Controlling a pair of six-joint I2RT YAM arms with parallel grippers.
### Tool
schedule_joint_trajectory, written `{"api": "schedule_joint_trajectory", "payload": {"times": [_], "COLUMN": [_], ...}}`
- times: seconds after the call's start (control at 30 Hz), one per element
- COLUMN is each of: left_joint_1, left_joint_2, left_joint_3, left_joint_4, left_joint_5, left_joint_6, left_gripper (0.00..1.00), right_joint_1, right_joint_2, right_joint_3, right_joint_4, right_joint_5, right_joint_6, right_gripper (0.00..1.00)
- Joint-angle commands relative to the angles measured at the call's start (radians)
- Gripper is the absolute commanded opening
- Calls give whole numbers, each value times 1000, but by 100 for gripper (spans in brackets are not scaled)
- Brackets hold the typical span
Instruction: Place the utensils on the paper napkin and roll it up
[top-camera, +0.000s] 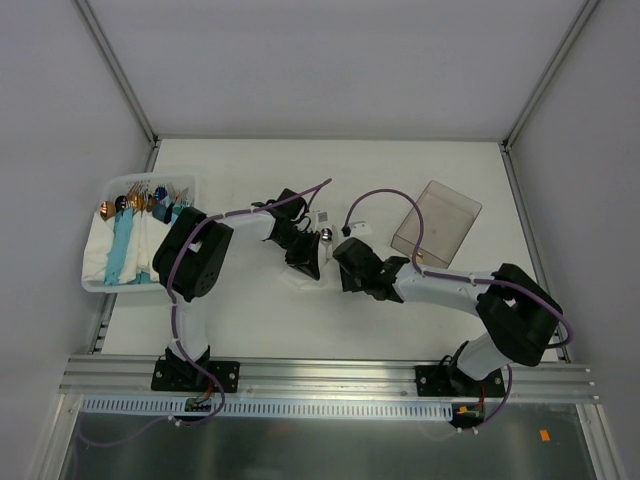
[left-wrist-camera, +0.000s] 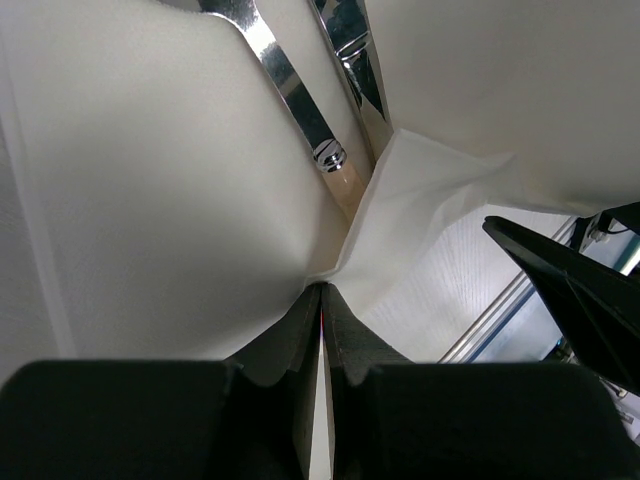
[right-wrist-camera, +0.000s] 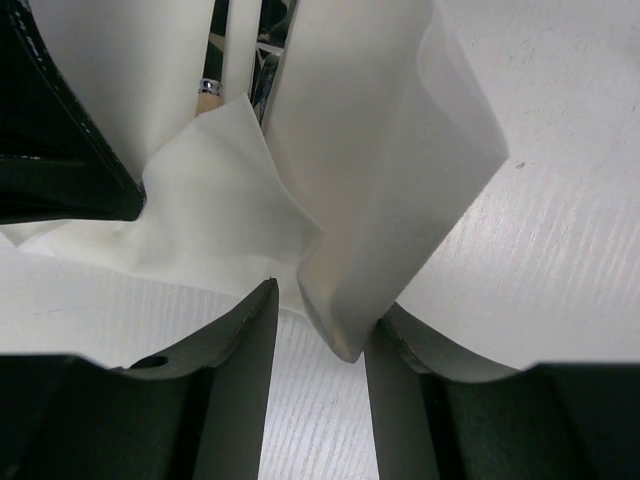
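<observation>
Jaws on the left gripper are pressed together, pinching a crease of the paper napkin right at the fingertips. From above, the left arm rises from its base, bends at the elbow next to a white tray holding light-blue bundles and more cutlery, then reaches out to the right toward the middle of the table.

The napkin is bunched up there between the two grippers, its white folds standing up around the utensils. You can see shiny silver handles, and one has a pale tan section, poking out of the paper just beyond the left fingertips. A small white tag with a dark mark sits just behind the napkin, too small to read.

The right gripper has its jaws apart, with a loose fold of napkin hanging down in the gap. The fold lies close against one finger and clear of the other, so it isn't clamped. The right arm comes up from its base, bends at the far right and stretches left and low toward the napkin, nearly nose to nose with the left gripper. Behind its forearm stands a clear plastic container, well apart from the napkin.
</observation>
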Motion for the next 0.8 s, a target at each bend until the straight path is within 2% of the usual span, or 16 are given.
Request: {"api": "schedule_joint_trajectory", "payload": {"times": [0.0, 0.37, 0.63, 0.77], "left_joint_1": [9, 11, 9, 11], "left_joint_2": [45, 46, 52, 49], "left_joint_3": [-8, -5, -2, -4], "left_joint_4": [-15, -13, -15, -15], "left_joint_5": [-97, -97, -96, -96], "left_joint_6": [21, 18, 15, 18], "left_gripper": [6, 6, 6, 6], "right_joint_1": [8, 5, 5, 6], "right_joint_2": [-46, -91, -29, 0], "right_joint_3": [38, 36, 72, 85], "right_joint_4": [-5, 4, 47, 66], "right_joint_5": [20, 7, -62, -81], "right_joint_6": [-7, -6, -7, 2], "right_gripper": [41, 33, 12, 8]}}
